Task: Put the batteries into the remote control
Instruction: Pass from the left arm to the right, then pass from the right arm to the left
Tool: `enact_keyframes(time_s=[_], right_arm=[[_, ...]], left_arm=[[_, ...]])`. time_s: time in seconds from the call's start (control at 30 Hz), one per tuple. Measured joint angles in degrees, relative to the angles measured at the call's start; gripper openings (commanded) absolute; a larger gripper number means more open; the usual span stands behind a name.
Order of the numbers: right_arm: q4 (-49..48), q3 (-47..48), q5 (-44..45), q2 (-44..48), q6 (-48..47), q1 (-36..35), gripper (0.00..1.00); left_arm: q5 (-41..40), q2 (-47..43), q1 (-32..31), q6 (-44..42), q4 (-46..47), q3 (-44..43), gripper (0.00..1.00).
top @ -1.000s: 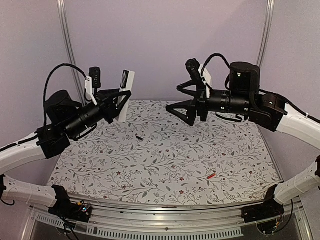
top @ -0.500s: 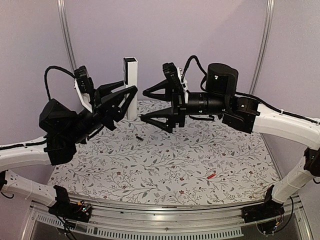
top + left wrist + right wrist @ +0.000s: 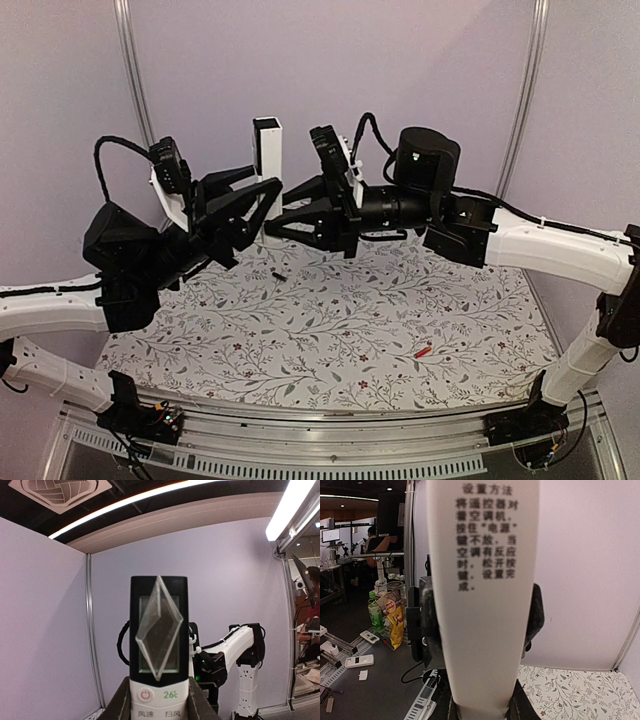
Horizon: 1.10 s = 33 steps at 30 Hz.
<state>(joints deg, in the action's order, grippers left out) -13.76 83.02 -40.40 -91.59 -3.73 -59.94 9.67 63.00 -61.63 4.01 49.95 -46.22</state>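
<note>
Over surface's (image 3: 330, 330) far edge I see L end effector (image 3: 262, 205) + R end effector (image 3: 281, 211) clamped on upright remote control (image 3: 266, 150), prob. for back access.

A black battery (image 3: 279, 274) and red-orange battery (image 3: 424, 351) lie well apart on the floral table (image 3: 330, 340).

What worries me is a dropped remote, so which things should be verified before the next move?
1. The left hand is clamped on the remote control, which it holds upright in the air: ok.
2. The right hand is closed on the remote control from the other side: ok.
3. Battery cover off: cannot tell; the back shows only printed text.
4. The black battery lies free on the table: ok.
5. The red-orange battery lies free toward the near right: ok.
6. Batteries loaded: not ok, neither yet.
</note>
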Motion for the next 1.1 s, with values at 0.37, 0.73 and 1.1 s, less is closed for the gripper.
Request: enact_keyframes(time_s=[0.37,0.73,1.1], right_arm=[[5.1,-0.9,8.7,1.9,-1.3,0.0,0.00],[26.8,3.9,34.8,7.5,-2.3,0.0,0.00],[33.7,6.7,38.3,7.6,-0.1,0.1,0.00]], left_arm=[[-4.7,-3.8,-0.4,-1.5,-7.4,0.0,1.00],[-18.3,-7.0,-0.4,-2.3,-25.7,-4.4,0.99],[-11.4,-2.3,4.2,3.1,-32.9,-8.9,0.96]])
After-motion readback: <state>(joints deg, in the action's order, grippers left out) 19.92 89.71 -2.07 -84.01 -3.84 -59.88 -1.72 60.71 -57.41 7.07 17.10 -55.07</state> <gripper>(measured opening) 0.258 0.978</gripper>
